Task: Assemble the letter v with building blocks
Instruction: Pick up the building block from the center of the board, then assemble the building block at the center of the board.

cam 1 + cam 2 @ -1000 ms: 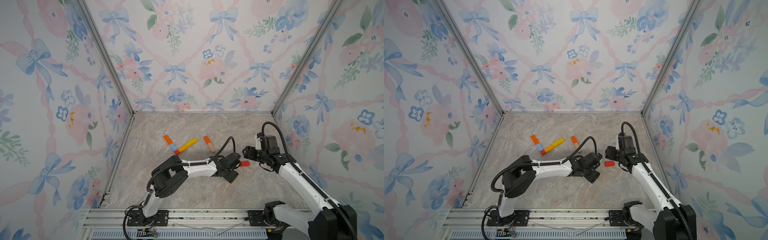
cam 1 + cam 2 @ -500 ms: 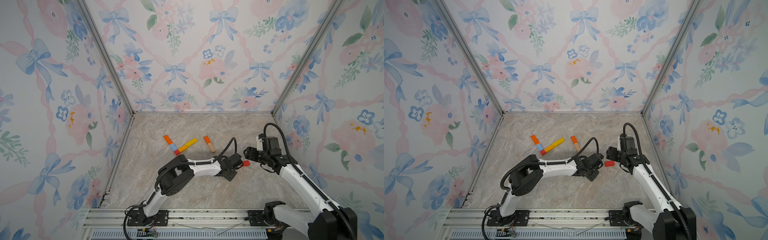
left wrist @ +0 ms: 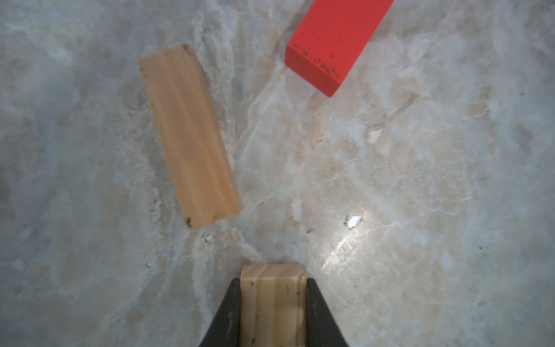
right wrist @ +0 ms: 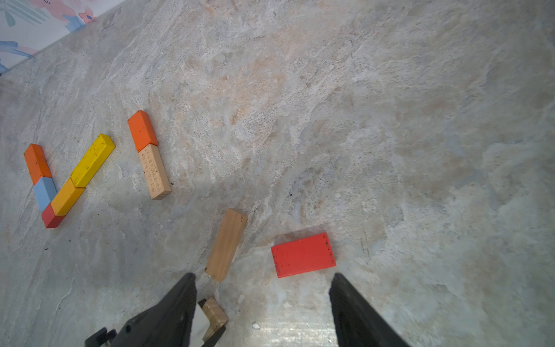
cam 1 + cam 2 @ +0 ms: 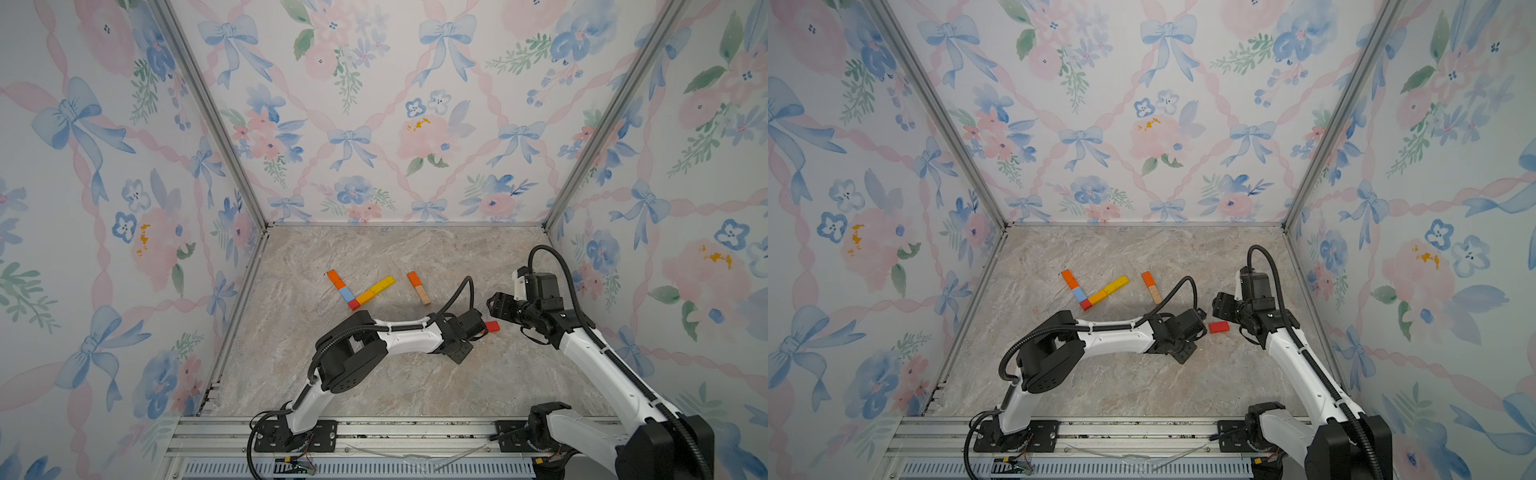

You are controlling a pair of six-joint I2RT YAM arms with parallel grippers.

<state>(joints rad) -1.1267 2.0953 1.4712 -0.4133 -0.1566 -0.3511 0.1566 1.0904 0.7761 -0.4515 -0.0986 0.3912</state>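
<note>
Peeking out between the two black fingers of the left claw (image 3: pixel 273 282), a short tan brick (image 3: pixel 273 303) is pinched on both sides. The left wrist view cuts off its lower end, and in both top views the left arm (image 5: pixel 409 332) covers it entirely. Hidden from above in the same way is a long tan brick (image 3: pixel 189 135), lying flat near the flat red brick (image 3: pixel 336 45) but not touching it. Only the wrist views show it, and the left wrist view clips the red brick's far end. The right wrist view gives the red brick whole, scuffed at its corners. To the left of the red brick and farther back, a lone orange brick (image 5: pixel 412 278) and a stamped tan brick (image 5: pixel 423 296) lie end to end, touching; the stamped marks are too small to read. Farther left, well apart from the red brick, five bricks form a V. An outer orange brick (image 5: pixel 336 279), a light blue brick (image 5: pixel 346 294) and a small red brick (image 5: pixel 353 304) at the tip make one stroke. An amber brick (image 5: pixel 365 296) and a yellow brick (image 5: pixel 382 285) make the other. The right claw (image 4: pixel 262 278) hangs near the red brick, fingers spread wide with nothing between them, over the marbled floor (image 5: pixel 415 386).
</note>
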